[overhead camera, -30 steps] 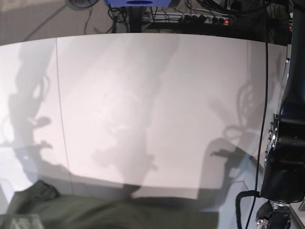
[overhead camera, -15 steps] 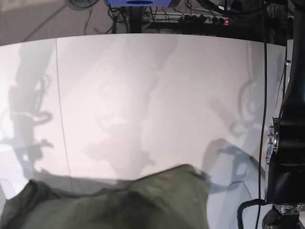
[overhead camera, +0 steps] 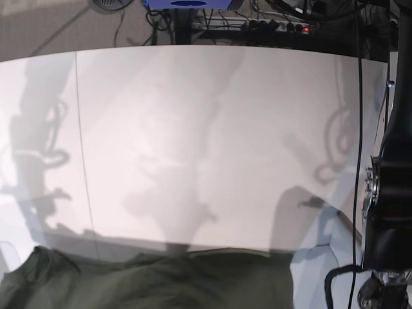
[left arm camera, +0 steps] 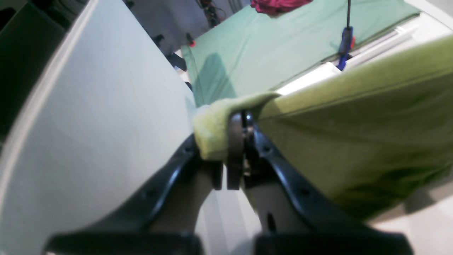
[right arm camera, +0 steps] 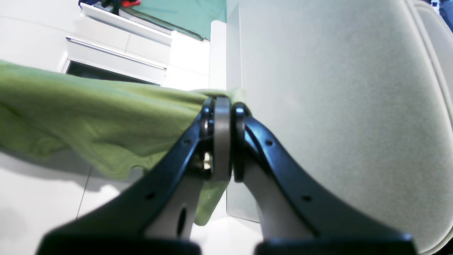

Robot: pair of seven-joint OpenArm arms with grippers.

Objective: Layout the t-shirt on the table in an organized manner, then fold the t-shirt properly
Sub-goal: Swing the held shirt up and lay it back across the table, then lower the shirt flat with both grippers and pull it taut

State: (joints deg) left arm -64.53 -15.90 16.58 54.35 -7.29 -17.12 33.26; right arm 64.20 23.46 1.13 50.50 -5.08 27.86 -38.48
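Note:
The olive-green t-shirt [overhead camera: 161, 286] hangs stretched along the near edge of the white table [overhead camera: 206, 129], filling the bottom of the base view. My left gripper [left arm camera: 236, 132] is shut on one bunched corner of the t-shirt [left arm camera: 354, 117], and the cloth runs taut to the right of it. My right gripper [right arm camera: 222, 109] is shut on another edge of the t-shirt [right arm camera: 88, 117], which spreads away to the left. Both pinch points sit beside the table [left arm camera: 99, 124] edge [right arm camera: 336, 88]. Neither gripper shows in the base view; only the left arm's dark body [overhead camera: 386, 212] does.
Cables and a power strip [overhead camera: 277, 26] lie on the floor beyond the table's far edge. A thin seam [overhead camera: 82, 148] crosses the tabletop at left. A green sheet [left arm camera: 269, 46] with a red garment [left arm camera: 279, 5] and white drawers [right arm camera: 116, 53] lie off the table.
In the base view the shirt bulged up over the table half a second ago and has since dropped back to a low, nearly straight band. Both grippers stay shut on it.

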